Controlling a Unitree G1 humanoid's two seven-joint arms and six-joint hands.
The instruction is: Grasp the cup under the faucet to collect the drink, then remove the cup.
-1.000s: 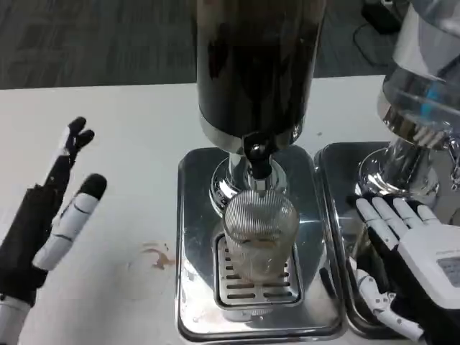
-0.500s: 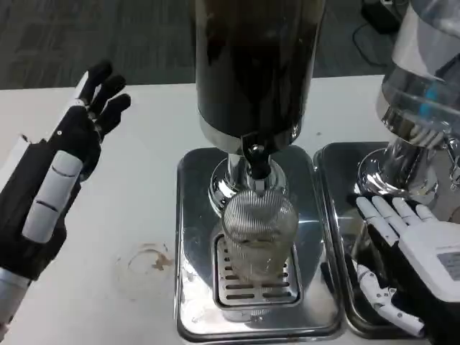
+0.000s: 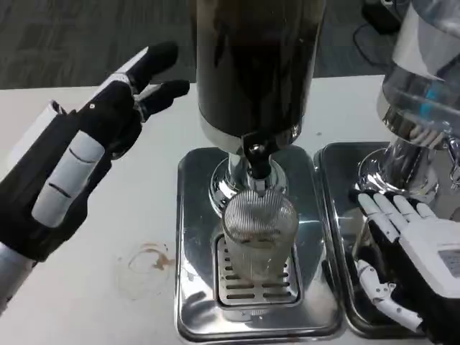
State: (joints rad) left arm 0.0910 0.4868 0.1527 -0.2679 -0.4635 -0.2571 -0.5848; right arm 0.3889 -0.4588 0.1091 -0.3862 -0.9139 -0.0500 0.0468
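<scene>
A clear ribbed cup (image 3: 259, 233) stands upright on the drip grate (image 3: 253, 286) directly below the black faucet (image 3: 256, 159) of the dark drink dispenser (image 3: 256, 68). My left hand (image 3: 90, 147) is raised at the left, open, its fingers stretched toward the dispenser's body and well above the cup. My right hand (image 3: 410, 259) rests open over the neighbouring tray at the right, fingers spread, a short gap from the cup. Neither hand touches the cup.
The steel drip tray (image 3: 194, 302) surrounds the grate. A second dispenser with a clear tank (image 3: 424, 86) stands on its own tray at the right. A brown ring stain (image 3: 147, 260) marks the white table on the left.
My left hand has risen and swung right, from the table's left side up toward the dispenser body. The right hand and the cup have barely moved.
</scene>
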